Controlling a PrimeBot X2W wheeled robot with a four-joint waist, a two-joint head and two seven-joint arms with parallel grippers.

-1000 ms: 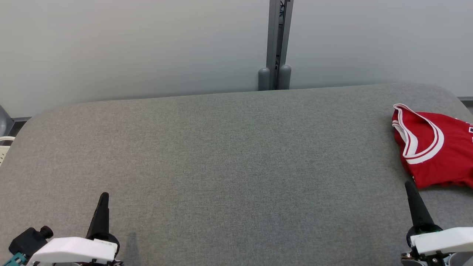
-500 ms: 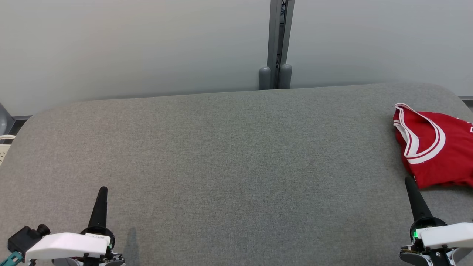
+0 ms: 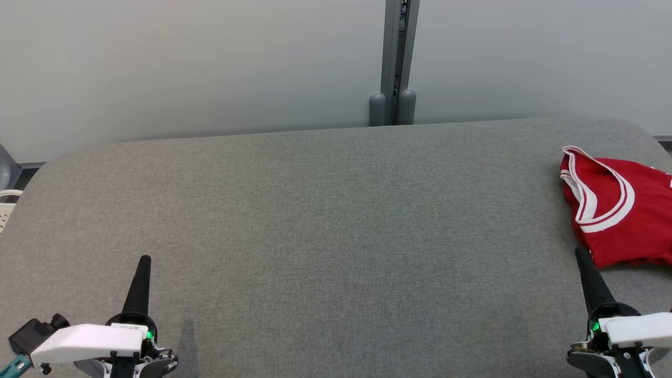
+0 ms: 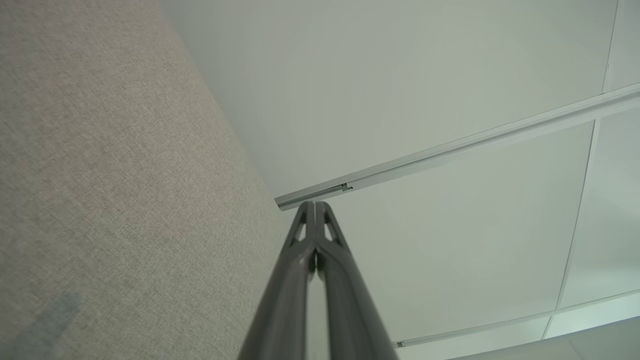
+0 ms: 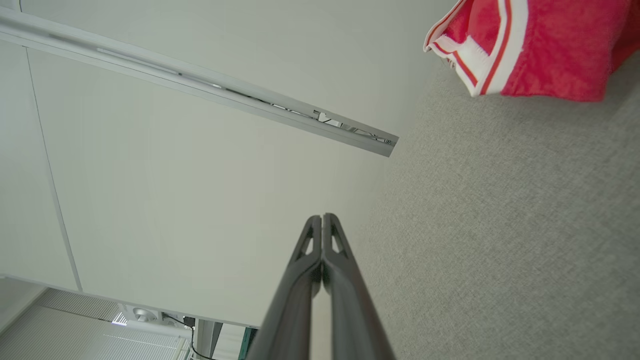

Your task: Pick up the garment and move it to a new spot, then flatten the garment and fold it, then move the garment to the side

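Note:
The garment (image 3: 619, 207) is a red jersey with white trim, lying bunched at the far right of the grey padded table (image 3: 336, 220); its right part runs off the head view. In the right wrist view the garment (image 5: 545, 45) lies at the top right. My right gripper (image 3: 580, 254) is shut and empty, its tip just short of the jersey's near hem. At the lower left my left gripper (image 3: 144, 260) is shut and empty, far from the jersey. Both wrist views show the fingers pressed together, left gripper (image 4: 315, 205) and right gripper (image 5: 322, 217).
A pale wall with a grey vertical post (image 3: 396, 63) stands behind the table's far edge. The table's rounded left corner (image 3: 47, 168) drops off beside a pale object (image 3: 5, 207) at the left border.
Both grippers have slid slightly forward over the table, staying shut. The head view has shifted a little, so the jersey sits marginally further right. The jersey itself has not moved.

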